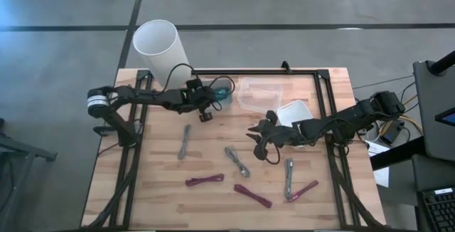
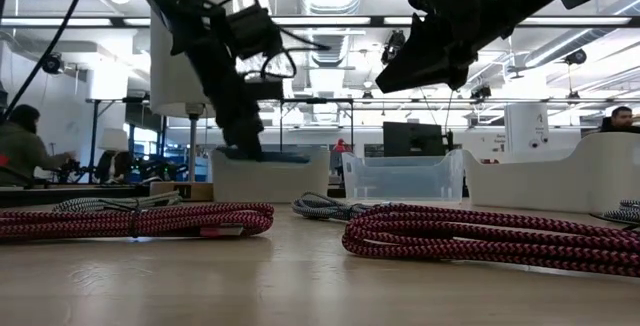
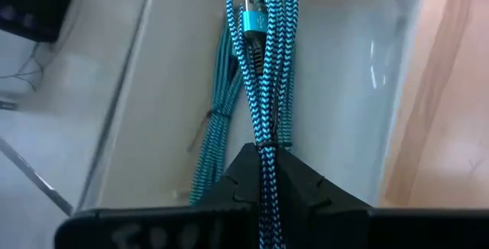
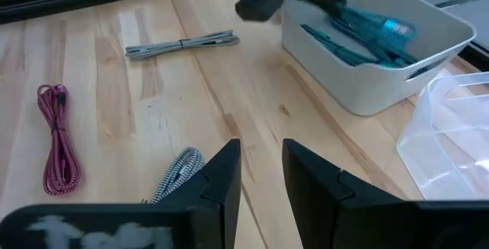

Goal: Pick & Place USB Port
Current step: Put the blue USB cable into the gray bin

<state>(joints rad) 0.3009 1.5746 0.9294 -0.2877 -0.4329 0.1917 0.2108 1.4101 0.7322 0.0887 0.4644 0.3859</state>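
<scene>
Gripping a bundled blue cable (image 3: 263,66), left gripper (image 3: 263,174) is clamped on it over the white bin (image 4: 367,88) at table's far side, w/ another blue cable (image 3: 218,138) already lying inside. Right gripper (image 4: 261,174) hovers mid-table, fingers (image 4: 221,176) parted w/ nothing between, high above the tabletop. Red cables (image 2: 135,219) and grey ones lie loose on the near half; clear tub (image 1: 259,93) sits right of the bin.

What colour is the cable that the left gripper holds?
Teal-blue braided cable, shut in the left gripper; the left wrist view shows it best.
</scene>
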